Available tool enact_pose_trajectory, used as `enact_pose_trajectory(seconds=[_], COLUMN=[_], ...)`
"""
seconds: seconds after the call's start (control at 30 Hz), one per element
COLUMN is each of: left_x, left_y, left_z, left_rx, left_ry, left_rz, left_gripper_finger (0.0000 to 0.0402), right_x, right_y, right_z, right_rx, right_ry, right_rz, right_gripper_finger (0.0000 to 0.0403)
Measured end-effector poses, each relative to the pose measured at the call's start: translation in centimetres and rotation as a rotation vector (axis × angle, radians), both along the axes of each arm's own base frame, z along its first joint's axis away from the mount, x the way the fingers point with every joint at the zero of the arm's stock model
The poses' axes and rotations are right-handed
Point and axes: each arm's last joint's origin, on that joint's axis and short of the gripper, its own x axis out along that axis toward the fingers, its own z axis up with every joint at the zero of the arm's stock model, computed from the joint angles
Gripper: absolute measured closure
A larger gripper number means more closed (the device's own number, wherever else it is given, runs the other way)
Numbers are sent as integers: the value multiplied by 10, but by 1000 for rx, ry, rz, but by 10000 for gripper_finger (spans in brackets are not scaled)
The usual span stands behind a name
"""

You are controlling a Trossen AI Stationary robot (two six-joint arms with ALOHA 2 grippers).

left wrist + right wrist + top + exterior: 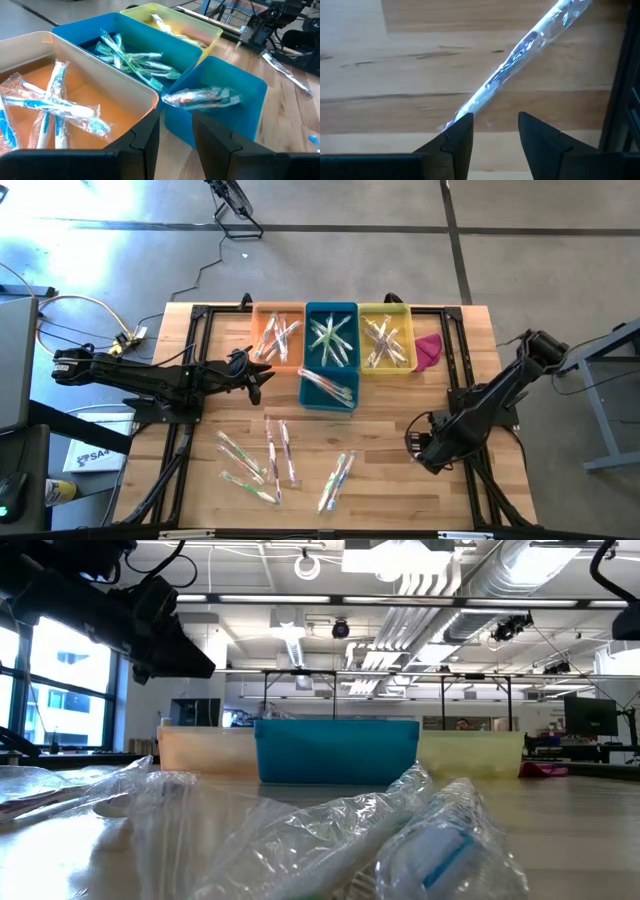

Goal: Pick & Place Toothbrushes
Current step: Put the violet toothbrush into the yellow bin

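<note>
Wrapped toothbrush (520, 55) seen lying flat on table (470, 510) near right edge, long axis diagonal. Right gripper (495, 131) parted, empty, one finger (457, 135) above wrapper end. Left gripper (176, 135) half parted, empty, beside orange bin (277, 340). More toothbrushes (270, 460) scattered along front edge.

Orange bin (276, 313), two blue bins (331, 310), yellow bin (385, 310); pink cloth (428, 351); clear-wrapped toothbrushes (262, 455); light wood table (400, 410).
</note>
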Motion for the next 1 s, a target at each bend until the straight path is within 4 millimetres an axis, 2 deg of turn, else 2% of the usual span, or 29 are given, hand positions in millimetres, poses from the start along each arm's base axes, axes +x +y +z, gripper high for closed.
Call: enact_pose_trajectory(seconds=[0.47,0.8,1.0], left_x=[0,0,0], left_y=[0,0,0], left_z=[0,0,0], left_rx=[0,0,0], left_ry=[0,2,5], left_rz=[0,0,0], left_gripper_finger=[289,289,289], right_x=[5,21,23], right_y=[6,1,2], right_z=[-19,-32,-37], right_rx=[-40,-96,-77], right_ry=[95,58,106], right_rz=[-7,-38,-43], right_gripper_finger=[257,257,257])
